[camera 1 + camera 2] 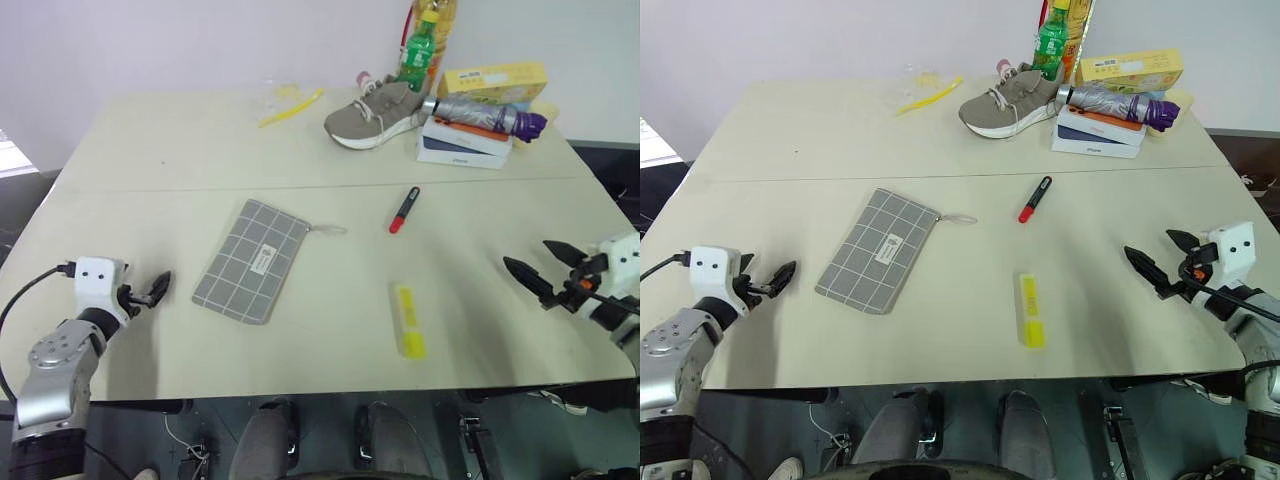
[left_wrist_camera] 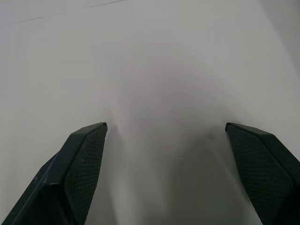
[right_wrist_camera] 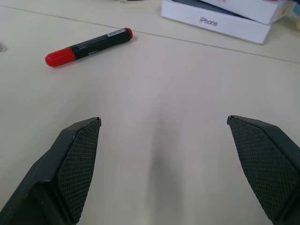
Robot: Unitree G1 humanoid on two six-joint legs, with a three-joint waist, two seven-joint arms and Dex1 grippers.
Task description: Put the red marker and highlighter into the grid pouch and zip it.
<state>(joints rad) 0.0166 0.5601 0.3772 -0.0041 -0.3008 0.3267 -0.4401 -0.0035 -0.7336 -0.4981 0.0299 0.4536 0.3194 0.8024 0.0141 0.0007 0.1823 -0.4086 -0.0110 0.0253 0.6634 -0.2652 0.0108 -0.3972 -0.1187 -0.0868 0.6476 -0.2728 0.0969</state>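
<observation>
Highlighter (image 1: pixel 408 320): lies lengthwise on counter (image 1: pixel 150 150), nearer right gripper (image 1: pixel 535 268); both it and left gripper (image 1: pixel 150 291) spread, empty.

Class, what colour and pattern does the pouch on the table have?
The grid pouch is grey with thin white grid lines, clearest in the left eye view.

Head stereo downward; wrist views tabletop-close

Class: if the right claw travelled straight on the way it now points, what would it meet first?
Probably bare table at first; the right claw is open and empty, and further along sits the white box. Depth is uncertain.
</observation>
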